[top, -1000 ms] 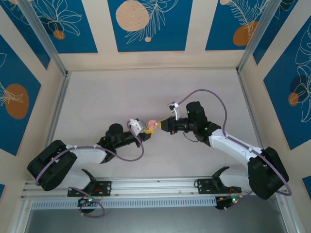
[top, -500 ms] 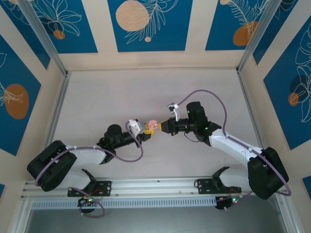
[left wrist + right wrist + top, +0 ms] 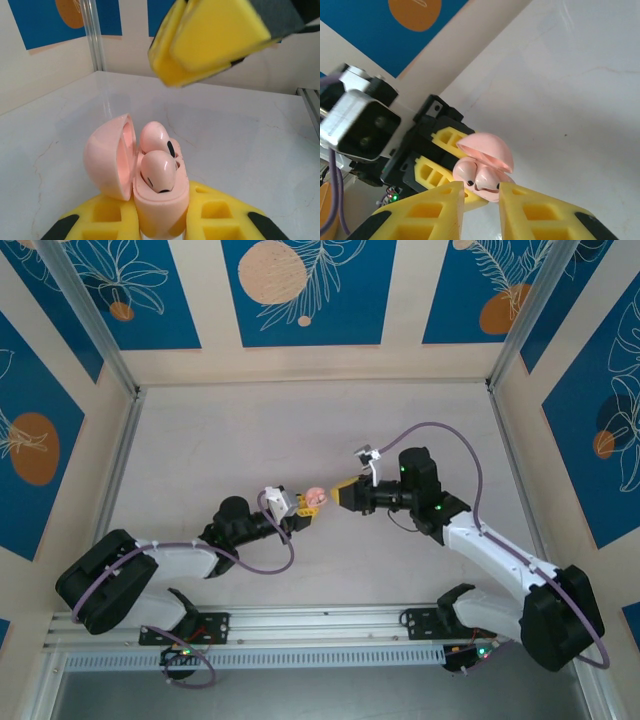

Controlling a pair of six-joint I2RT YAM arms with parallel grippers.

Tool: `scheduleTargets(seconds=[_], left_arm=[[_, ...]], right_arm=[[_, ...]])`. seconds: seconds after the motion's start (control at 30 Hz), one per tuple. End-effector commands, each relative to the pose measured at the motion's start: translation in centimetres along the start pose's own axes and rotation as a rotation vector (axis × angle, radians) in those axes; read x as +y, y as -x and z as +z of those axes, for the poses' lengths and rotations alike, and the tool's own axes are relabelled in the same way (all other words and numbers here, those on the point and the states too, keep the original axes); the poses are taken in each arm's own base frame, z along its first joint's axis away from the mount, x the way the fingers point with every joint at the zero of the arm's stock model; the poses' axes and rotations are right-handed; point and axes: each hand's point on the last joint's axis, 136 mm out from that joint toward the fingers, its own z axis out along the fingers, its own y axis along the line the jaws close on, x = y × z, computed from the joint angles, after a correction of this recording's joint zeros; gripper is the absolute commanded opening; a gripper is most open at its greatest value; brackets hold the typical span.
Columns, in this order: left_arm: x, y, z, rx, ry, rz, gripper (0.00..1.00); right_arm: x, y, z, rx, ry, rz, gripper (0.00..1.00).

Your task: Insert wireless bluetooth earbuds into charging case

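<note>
1. On the pale grey table (image 3: 230,430), the two black and white robot arms meet near the middle. The left arm (image 3: 150,570) has stayed where it was. The right arm (image 3: 500,560) has pulled back a little toward its own side.
2. The right gripper (image 3: 343,493), with its yellow fingers, was right up against the case a moment ago. Now it sits just beside it and does not touch it. Its fingers have come apart a little and nothing is between them.
3. The left gripper (image 3: 303,511) has not moved. Its yellow fingers are closed tight on the bottom half of the round pale pink plastic charging case (image 3: 314,500) and hold it up in front of the right gripper.
4. The case's round pink lid (image 3: 107,155) is tipped open to one side, like a little shell.
5. The two pale pink short-stemmed earbuds (image 3: 159,170) sit side by side in their holes inside the case. Only their smooth rounded tops stick out.
6. What this means: I think the right gripper has just let go of a bud after putting it in, so this pink pair looks done.
7. The lid is not shut yet, so closing it is likely the next job.
</note>
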Motion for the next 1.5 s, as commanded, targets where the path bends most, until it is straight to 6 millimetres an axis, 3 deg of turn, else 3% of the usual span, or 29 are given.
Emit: scheduleTargets(seconds=[0.0,0.57,0.9,1.1,1.33,1.47], left_arm=[[-1.1,1.5,-0.2,-0.055,-0.053,0.034,0.09],[-1.7,1.7,-0.1,-0.065,-0.093,0.038,0.09],[-1.9,1.6,-0.2,-0.059,-0.102,0.036,0.09],[-2.1,1.5,-0.2,-0.052,-0.111,0.042,0.09],[-2.4,1.9,-0.4,-0.058,-0.127,0.05,0.09],[-2.5,1.9,-0.4,-0.053,-0.132,0.052,0.09]], right_arm=[[0.8,-0.3,-0.9,0.001,0.037,-0.008,0.25],[2.1,-1.1,0.6,0.095,0.147,0.015,0.17],[0.6,-2.6,1.8,0.169,0.089,0.045,0.12],[0.3,-2.9,1.5,0.192,0.058,0.034,0.11],[0.7,-1.3,-0.1,0.106,0.045,-0.024,0.2],[1.4,-0.6,-0.7,0.082,0.078,-0.025,0.2]])
